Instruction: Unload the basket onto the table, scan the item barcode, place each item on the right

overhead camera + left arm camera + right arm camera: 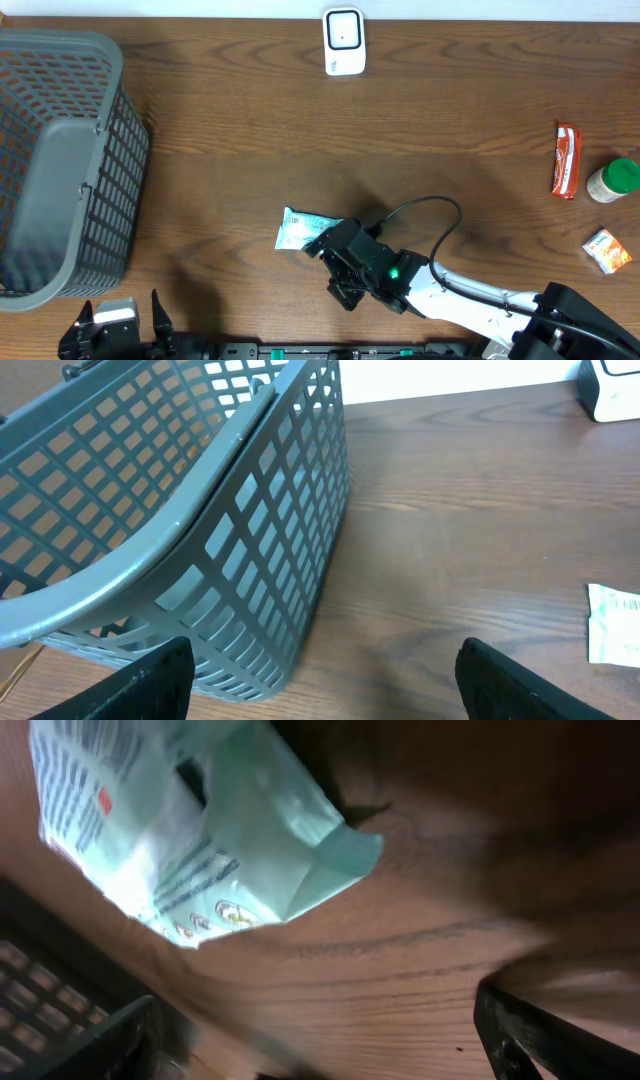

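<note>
A grey plastic mesh basket stands at the wooden worktop's left. The pale green printed packet lies mid-worktop, writing unreadable, under the spread right end effector. The left end effector is spread too.

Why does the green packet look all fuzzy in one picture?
Right wrist view: the packet sits very close to the lens and looks smeared, and so does the table around it; overhead view: it is small but sharp; left wrist view: the basket looks crisp.
</note>
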### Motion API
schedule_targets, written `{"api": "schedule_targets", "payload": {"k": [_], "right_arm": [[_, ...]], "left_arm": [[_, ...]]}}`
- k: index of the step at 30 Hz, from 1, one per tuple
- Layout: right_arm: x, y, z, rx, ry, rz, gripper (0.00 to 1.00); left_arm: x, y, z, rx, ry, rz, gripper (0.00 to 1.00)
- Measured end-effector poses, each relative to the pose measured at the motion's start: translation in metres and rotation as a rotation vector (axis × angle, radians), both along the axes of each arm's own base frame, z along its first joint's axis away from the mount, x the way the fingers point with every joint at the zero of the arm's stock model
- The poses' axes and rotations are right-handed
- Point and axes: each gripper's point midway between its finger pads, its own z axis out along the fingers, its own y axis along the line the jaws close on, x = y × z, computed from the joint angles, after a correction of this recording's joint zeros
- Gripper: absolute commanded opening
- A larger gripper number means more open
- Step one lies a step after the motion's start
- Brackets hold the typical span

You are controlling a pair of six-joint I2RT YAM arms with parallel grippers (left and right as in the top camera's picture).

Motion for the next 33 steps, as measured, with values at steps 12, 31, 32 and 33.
{"api": "schedule_targets", "payload": {"k": [12,31,32,33], "right_arm": [[0.008,-0.003,-0.001,0.014,0.041,-0.154,0.99],[0.037,0.023,-0.004,0.192,0.063,-0.132,0.96],[0.037,0.023,-0.004,0.19,0.063,-0.125,0.96],[0.038,0.021,-0.004,0.184,0.063,-0.123,0.96]], "left_arm": [[0.0,0.0,0.0,0.0,0.0,0.0,0.84],[0.0,0.0,-0.001,0.0,0.006,-0.001,0.84],[0.0,0.0,-0.001,0.0,0.006,-0.001,0.84],[0.0,0.0,-0.001,0.0,0.006,-0.001,0.84]]}}
